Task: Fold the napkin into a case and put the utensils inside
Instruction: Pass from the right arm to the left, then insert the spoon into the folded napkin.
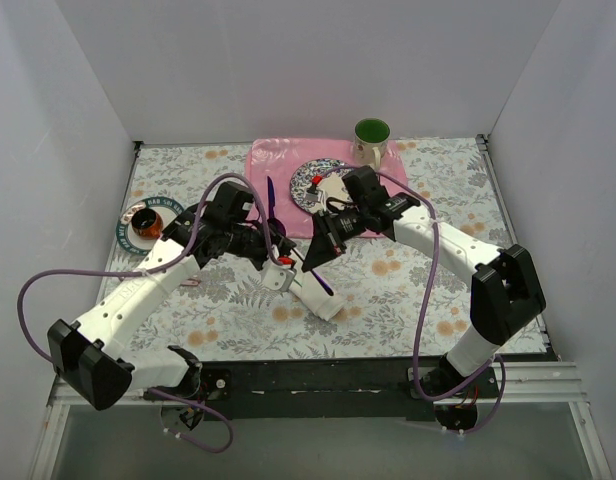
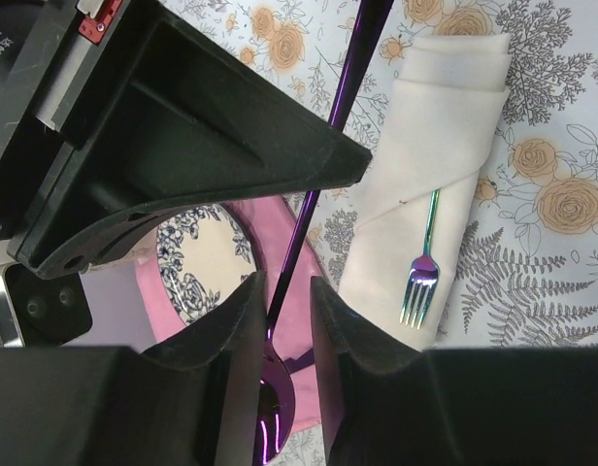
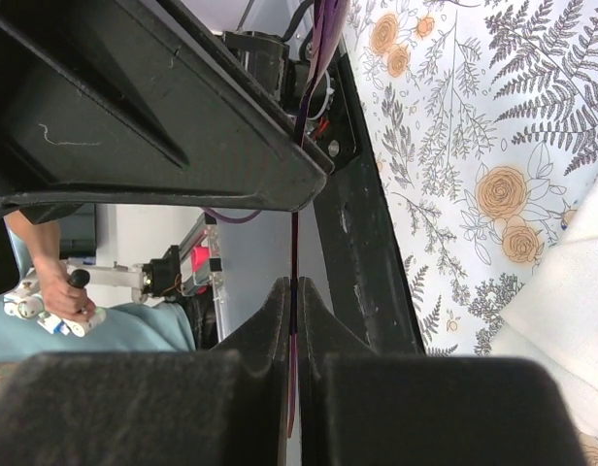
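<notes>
The napkin, folded into a narrow cream case (image 2: 435, 126), lies on the floral cloth at mid-table (image 1: 326, 302). An iridescent fork (image 2: 422, 277) lies tucked in its fold, tines sticking out. Just above the case's far end, my right gripper (image 1: 313, 262) is shut on the thin handle (image 3: 293, 252) of a purple spoon (image 2: 323, 155). My left gripper (image 2: 283, 283) stands partly open round the spoon's bowl (image 2: 273, 408). The bowl lies against the left finger, with a gap to the right one. In the right wrist view a corner of the case (image 3: 561, 301) shows at the right.
A pink placemat (image 1: 278, 165) at the back holds a patterned plate (image 1: 310, 178) and a dark purple utensil (image 1: 271, 200). A green mug (image 1: 371, 140) stands on its back right corner. A saucer with a brown cup (image 1: 143, 225) sits at the left.
</notes>
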Robot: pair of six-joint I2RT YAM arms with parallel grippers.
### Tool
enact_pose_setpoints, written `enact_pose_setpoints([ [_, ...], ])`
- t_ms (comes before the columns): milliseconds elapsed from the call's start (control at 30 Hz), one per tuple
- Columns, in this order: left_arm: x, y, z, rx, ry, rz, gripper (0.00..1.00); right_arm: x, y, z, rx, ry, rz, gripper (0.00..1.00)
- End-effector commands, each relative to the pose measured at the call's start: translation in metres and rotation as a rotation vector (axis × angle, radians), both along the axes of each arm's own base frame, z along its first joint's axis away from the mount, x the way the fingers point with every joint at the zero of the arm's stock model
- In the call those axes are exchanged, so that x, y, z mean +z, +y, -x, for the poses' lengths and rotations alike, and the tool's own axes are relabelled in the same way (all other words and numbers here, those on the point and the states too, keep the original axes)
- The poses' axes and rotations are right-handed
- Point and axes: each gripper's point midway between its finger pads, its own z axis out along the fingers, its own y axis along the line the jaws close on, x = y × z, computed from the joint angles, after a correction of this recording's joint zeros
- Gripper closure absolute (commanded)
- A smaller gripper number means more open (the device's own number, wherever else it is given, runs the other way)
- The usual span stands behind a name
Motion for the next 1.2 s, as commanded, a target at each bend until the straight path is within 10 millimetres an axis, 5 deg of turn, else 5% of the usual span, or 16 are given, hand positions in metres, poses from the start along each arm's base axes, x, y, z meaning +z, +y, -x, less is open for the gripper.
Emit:
enact_pose_setpoints([
  [0, 0.009, 0.0, -0.006, -0.002, -0.042, -0.009, 0.79, 0.012, 0.004, -0.002, 0.019, -0.051, -0.026, 0.99],
  [600, -0.018, 0.008, -0.013, -0.013, -0.06, -0.1, 1.0, 0.011, 0.004, -0.004, 0.025, -0.104, -0.018, 0.98],
  [633, -0.019, 0.009, -0.011, -0.013, -0.052, -0.108, 1.0, 0.012, 0.005, -0.004, 0.026, -0.105, -0.02, 0.89],
  [700, -0.025, 0.011, -0.011, -0.009, -0.035, -0.129, 1.0, 0.014, 0.004, -0.005, 0.025, -0.105, -0.026, 0.54],
  [800, -0.044, 0.02, -0.012, 0.023, -0.018, -0.182, 1.0, 0.02, 0.0, -0.017, -0.003, -0.125, -0.034, 0.22],
  [967, -0.068, 0.038, -0.028, 0.09, -0.04, -0.215, 1.0, 0.038, -0.023, -0.057, -0.127, -0.192, -0.037, 0.01],
  [1167, -0.087, 0.06, -0.061, 0.085, -0.083, -0.235, 1.0, 0.051, -0.061, -0.088, -0.247, -0.243, 0.0, 0.01],
])
